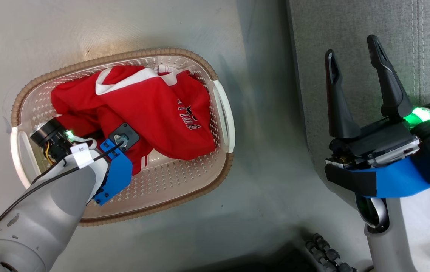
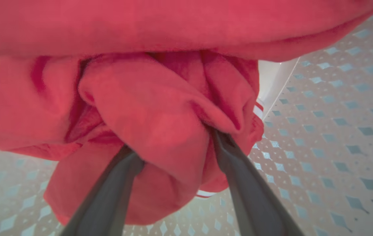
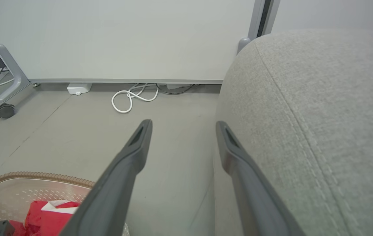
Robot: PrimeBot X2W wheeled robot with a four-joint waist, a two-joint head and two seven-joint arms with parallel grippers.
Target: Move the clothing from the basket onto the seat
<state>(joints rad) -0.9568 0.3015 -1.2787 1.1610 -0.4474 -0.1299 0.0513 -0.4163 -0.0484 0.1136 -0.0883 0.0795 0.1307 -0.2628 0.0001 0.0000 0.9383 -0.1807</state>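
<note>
The red clothing (image 1: 154,109), with white trim and white lettering, lies bunched in the cream basket (image 1: 184,185) on the floor. My left arm reaches down into the basket's near left end. In the left wrist view my left gripper (image 2: 173,142) is starting to close on a thick fold of the clothing (image 2: 153,114), whose cloth bulges between the fingers (image 2: 239,177) above the perforated basket floor (image 2: 337,131). My right gripper (image 1: 354,56) stands open and holds nothing, over the left edge of the grey seat (image 1: 351,30). The right wrist view has the seat (image 3: 321,114) beside its open fingers (image 3: 130,154).
Grey floor lies between the basket and the seat. A white cable (image 3: 134,98) coils by the far wall, and a frame leg on a caster (image 3: 4,109) stands at the far left. A dark ribbed part of my base (image 1: 324,249) is at the bottom.
</note>
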